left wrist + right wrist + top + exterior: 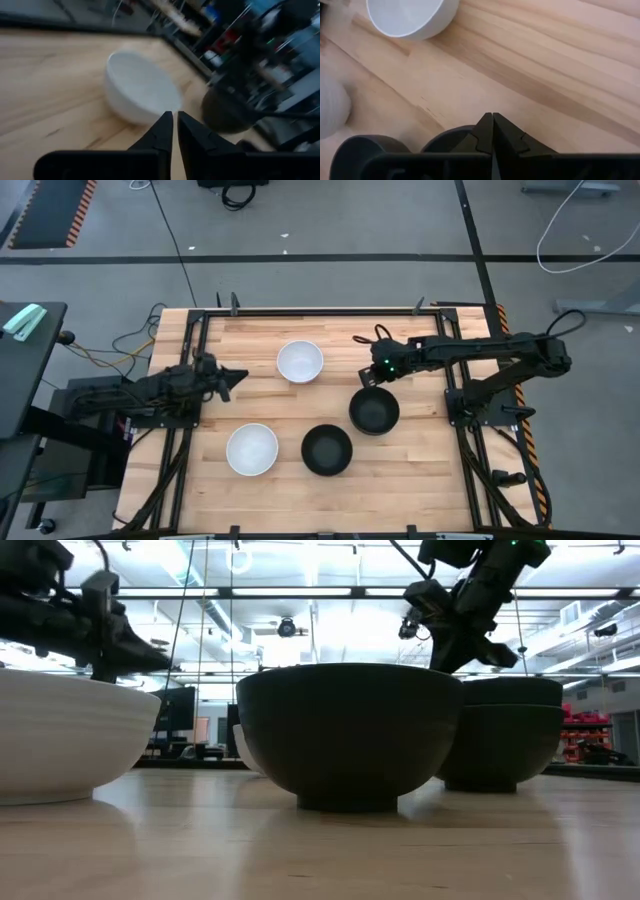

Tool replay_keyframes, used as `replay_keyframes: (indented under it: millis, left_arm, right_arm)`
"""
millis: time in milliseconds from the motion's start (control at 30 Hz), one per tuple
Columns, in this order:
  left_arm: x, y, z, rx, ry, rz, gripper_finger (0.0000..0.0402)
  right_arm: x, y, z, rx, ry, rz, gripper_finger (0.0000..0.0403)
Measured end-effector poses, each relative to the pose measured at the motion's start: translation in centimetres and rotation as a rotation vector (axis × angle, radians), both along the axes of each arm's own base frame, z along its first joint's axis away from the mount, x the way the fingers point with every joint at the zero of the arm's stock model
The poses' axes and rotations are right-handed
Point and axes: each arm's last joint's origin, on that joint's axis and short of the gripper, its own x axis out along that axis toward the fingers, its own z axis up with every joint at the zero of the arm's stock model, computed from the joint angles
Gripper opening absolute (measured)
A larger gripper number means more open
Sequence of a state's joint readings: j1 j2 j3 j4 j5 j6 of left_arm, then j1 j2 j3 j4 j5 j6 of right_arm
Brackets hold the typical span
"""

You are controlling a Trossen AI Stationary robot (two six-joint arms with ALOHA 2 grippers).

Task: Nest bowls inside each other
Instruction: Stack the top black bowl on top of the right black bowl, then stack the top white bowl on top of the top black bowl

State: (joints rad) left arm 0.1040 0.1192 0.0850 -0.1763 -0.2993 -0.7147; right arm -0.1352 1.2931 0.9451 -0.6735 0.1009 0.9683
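Observation:
Two white bowls stand on their bases: one toward the far side [300,361] [140,92] [405,17], one near the front left [251,450] [60,735]. A single black bowl [327,449] [348,735] stands beside the near white one. To the right, two black bowls are nested as a stack [374,411] [505,735], the upper bowl's rim [510,690] showing above the lower. My right gripper [368,375] [493,125] hangs shut just above the stack's far side, touching nothing. My left gripper [235,377] [175,122] is shut, left of the far white bowl, above the table.
The wooden table [420,470] is framed by black rails on its left and right edges. Bare wood lies along the far edge and at the near right corner. A cable lies on the floor beyond the table.

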Motion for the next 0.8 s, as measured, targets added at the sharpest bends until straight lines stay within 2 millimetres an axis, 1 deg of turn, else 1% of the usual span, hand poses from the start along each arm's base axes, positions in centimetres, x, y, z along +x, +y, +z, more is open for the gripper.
replay_keyframes:
  millis: [100, 233, 300, 400, 500, 633, 800]
  left_arm:
    - [0.4, 0.0, 0.4, 0.004, 0.052, -0.002, 0.0033]
    - [1.2, 0.2, 2.3, 0.047, 0.105, -0.006, 0.0039]
    - [1.8, 0.3, 3.6, 0.076, 0.132, 0.006, 0.004]
    - [2.6, 0.8, 5.2, 0.094, 0.223, 0.045, 0.004]
    - [3.7, 1.6, 6.5, 0.071, 0.323, 0.083, 0.0041]
    - [5.4, 2.8, 8.3, 0.004, 0.427, 0.102, 0.0053]
    - [7.8, 5.3, 10.1, -0.102, 0.547, 0.1, 0.0072]
  right_arm:
    - [0.0, 0.0, 0.0, 0.003, 0.0, -0.003, 0.0017]
    - [0.0, 0.0, 0.0, -0.005, 0.004, 0.011, 0.0016]
    - [-0.1, 0.0, 0.0, -0.02, 0.014, 0.038, 0.0017]
    - [-0.4, 0.1, -0.2, -0.039, 0.057, 0.081, 0.0019]
    - [-0.9, 0.1, -0.5, -0.045, 0.13, 0.116, 0.0023]
    - [-1.9, 0.6, -0.9, -0.053, 0.248, 0.186, 0.0028]
    - [-2.3, 1.6, -1.0, -0.105, 0.316, 0.276, 0.003]
